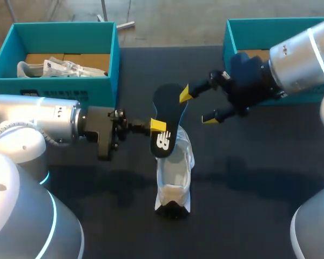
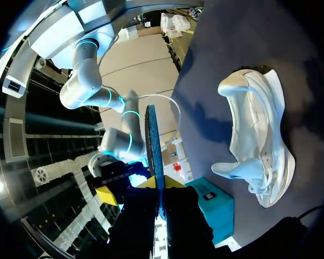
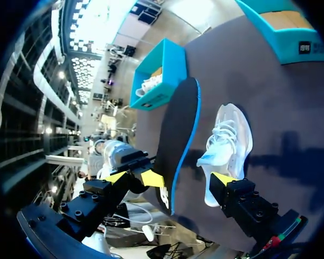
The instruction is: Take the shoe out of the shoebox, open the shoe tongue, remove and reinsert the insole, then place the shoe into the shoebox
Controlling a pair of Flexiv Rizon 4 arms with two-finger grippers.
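A dark insole with a blue edge (image 1: 169, 110) is held upright above the table, and my left gripper (image 1: 157, 126) is shut on its lower part. From the left wrist the insole (image 2: 153, 145) shows edge-on, pinched between the yellow tips of that gripper (image 2: 157, 186). My right gripper (image 1: 197, 107) is open beside the insole's upper end. In the right wrist view the insole (image 3: 178, 129) stands between the spread fingers of the right gripper (image 3: 170, 178). The white shoe (image 1: 175, 170) lies on the table below the insole, also seen as the white shoe (image 2: 259, 140) and the white shoe (image 3: 227, 137).
A teal shoebox (image 1: 59, 83) at the back left holds another white shoe (image 1: 59, 67). A second teal box (image 1: 243, 27) stands at the back right, partly behind my right arm. The dark tabletop (image 1: 248, 189) spreads around the shoe.
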